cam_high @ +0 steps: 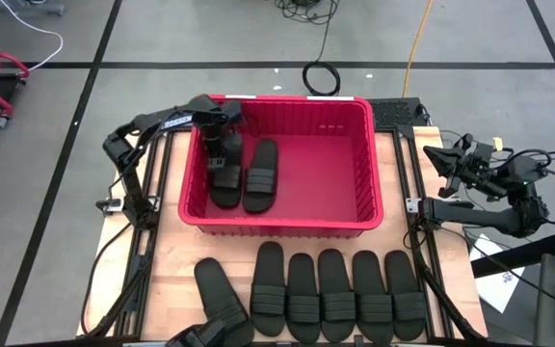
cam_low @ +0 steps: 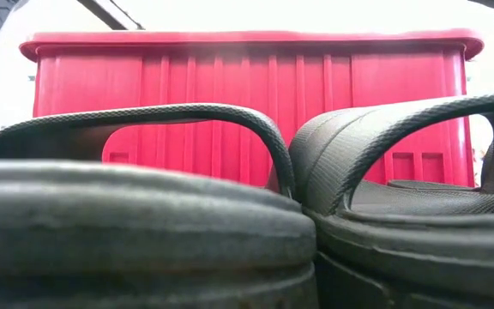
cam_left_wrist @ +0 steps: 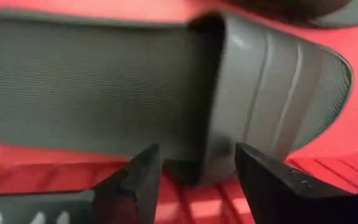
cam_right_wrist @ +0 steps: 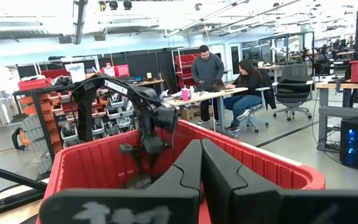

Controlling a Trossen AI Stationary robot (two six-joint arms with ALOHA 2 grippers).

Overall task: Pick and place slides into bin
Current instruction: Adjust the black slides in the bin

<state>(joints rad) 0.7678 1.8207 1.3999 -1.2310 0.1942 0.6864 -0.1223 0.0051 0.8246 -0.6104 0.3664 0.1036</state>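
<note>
The slide (cam_left_wrist: pixel 166 93) lying on the bin (cam_high: pixel 364 183) floor just ahead of the left gripper's (cam_left_wrist: pixel 197 180) open fingers looks light, bendy and grippy, best pinched across its ribbed strap, while the right gripper (cam_right_wrist: pixel 201 180) waits closed beside the bin.

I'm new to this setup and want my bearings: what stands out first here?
The large red slotted plastic bin sits mid-table, holding two black rubber slide sandals. The left gripper reaches down inside it, open over the left sandal. Six more matching slides line the table's near edge; the right gripper waits, shut, off to the right.
</note>
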